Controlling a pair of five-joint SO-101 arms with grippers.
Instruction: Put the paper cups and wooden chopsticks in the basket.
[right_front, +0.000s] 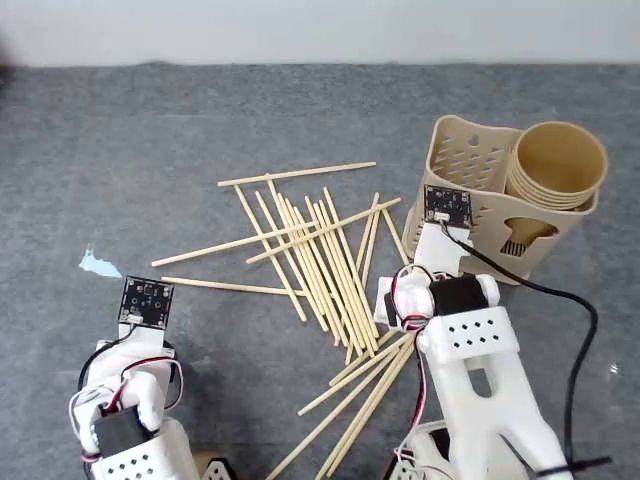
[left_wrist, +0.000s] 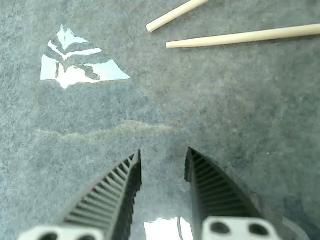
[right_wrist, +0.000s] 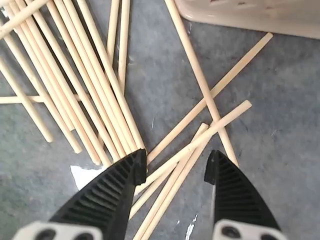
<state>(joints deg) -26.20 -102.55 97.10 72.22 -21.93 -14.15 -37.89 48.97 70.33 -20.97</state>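
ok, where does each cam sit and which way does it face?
High view: fixed above the table, looking down on chopsticks and the basket of paper cups; left arm, right arm at the near edge.
Left wrist view: on the left arm, facing the table; open left tool shows, pale scrap beyond.
Right wrist view: on the right arm, facing chopsticks beside the basket; open right tool shows.
Shared: high and left wrist see the scrap.

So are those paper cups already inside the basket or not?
Inside: the stack of cups stands mouth-up in one compartment of the basket, rims showing above its wall.
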